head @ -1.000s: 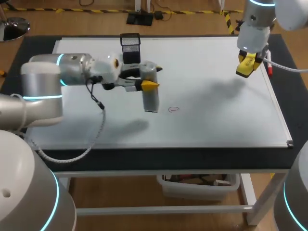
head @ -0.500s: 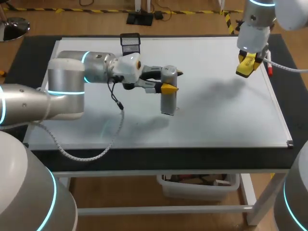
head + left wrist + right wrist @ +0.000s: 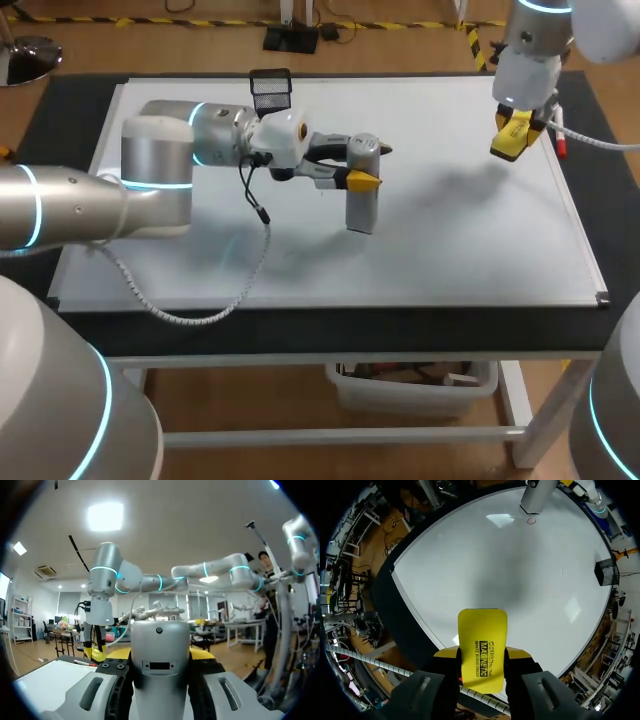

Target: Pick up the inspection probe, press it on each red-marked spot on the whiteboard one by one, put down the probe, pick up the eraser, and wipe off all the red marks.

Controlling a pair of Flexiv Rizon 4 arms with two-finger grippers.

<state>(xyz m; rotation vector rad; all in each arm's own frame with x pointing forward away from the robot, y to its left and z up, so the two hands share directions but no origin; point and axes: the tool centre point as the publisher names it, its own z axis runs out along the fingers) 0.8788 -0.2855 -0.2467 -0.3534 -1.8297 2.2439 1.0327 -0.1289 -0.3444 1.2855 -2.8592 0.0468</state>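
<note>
A grey inspection probe [image 3: 361, 205] is held upright above the whiteboard [image 3: 450, 250], its lower end over the spot where a red ring was drawn. My left gripper [image 3: 368, 166] is shut on the probe's upper part; in the left wrist view the probe [image 3: 160, 680] fills the gap between the fingers. In the right wrist view the red ring [image 3: 532, 521] shows right beside the probe's tip [image 3: 536, 497]. My right gripper [image 3: 514, 128] hangs above the board's far right part, shut on the yellow eraser [image 3: 482, 640].
A black mesh holder [image 3: 271, 94] stands at the board's far edge, behind my left arm. A pen with a red cap [image 3: 559, 141] lies by the board's right edge, near my right gripper. The left arm's cable [image 3: 255, 262] droops over the board.
My left arm has carried the probe to the right and brought it over the red ring, which it now covers in the head view. The right arm has stayed still.
</note>
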